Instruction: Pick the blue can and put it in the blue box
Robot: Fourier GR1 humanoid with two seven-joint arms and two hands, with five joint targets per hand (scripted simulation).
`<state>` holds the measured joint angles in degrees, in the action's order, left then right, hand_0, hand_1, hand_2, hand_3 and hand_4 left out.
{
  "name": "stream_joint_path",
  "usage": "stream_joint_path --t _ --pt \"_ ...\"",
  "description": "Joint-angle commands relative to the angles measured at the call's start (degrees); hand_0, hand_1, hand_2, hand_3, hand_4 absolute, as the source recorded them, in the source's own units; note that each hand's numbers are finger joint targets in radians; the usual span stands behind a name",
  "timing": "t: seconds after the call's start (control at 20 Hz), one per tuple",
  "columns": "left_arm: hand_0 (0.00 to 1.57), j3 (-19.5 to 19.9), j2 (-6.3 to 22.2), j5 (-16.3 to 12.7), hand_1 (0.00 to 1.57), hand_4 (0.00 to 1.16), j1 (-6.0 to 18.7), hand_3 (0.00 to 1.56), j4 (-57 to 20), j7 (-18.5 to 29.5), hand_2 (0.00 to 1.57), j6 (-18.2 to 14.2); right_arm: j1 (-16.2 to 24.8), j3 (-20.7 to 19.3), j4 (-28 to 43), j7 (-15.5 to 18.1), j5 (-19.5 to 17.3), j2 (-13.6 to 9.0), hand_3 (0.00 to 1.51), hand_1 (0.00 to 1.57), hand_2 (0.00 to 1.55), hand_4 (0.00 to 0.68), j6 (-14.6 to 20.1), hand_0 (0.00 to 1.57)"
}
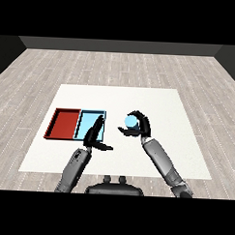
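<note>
The blue can (131, 122) is a small light blue cylinder seen from above, right of the trays near the table's middle. My right hand (140, 126) is curled round it, fingers over its far side and thumb at its near side. The light blue tray (86, 119) lies to the can's left, beside the red tray (64, 123). My left hand (94, 133) reaches over the blue tray's near right corner with straight fingers and the thumb stuck out to the right, holding nothing.
The two trays sit side by side at the left of the white table (154, 101). Wooden floor surrounds the table on all sides.
</note>
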<state>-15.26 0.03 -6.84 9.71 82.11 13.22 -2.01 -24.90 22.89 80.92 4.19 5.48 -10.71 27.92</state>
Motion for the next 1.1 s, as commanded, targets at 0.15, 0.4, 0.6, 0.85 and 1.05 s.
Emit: stream_joint_path --t 0.15,0.4,0.6,0.85,1.05 --pt "0.0 -5.18 -0.03 -0.82 0.0 0.0 0.82 0.0 -3.97 1.9 0.0 -5.08 0.99 -4.17 1.07 -0.81 -4.3 3.79 1.4 1.48 1.47 0.619 -3.87 1.48" --pt "0.0 -1.75 -0.03 -0.57 0.0 0.0 3.99 0.0 -0.58 -5.74 0.0 -3.6 4.21 -2.4 5.75 -3.53 -8.88 5.23 1.4 1.49 1.47 0.606 -5.21 1.49" --pt "0.0 -7.31 -0.03 -6.46 0.0 0.0 9.05 0.0 -10.0 0.59 0.0 -9.18 1.63 -3.54 4.74 -3.62 -10.2 6.65 1.4 1.49 1.47 0.606 -7.48 1.49" --pt "0.0 -6.09 -0.03 -7.08 0.0 0.0 7.73 0.0 -13.05 2.55 0.0 -6.77 0.89 -6.71 0.97 -1.16 -10.56 10.19 1.4 1.48 1.46 0.605 -9.76 1.48" --pt "0.0 -7.53 -0.03 -8.72 0.0 0.0 7.74 0.0 -10.75 1.67 0.0 -9.19 3.64 -7.03 4.27 -1.7 -11.66 10.5 1.39 1.49 1.46 0.609 -11.84 1.49"
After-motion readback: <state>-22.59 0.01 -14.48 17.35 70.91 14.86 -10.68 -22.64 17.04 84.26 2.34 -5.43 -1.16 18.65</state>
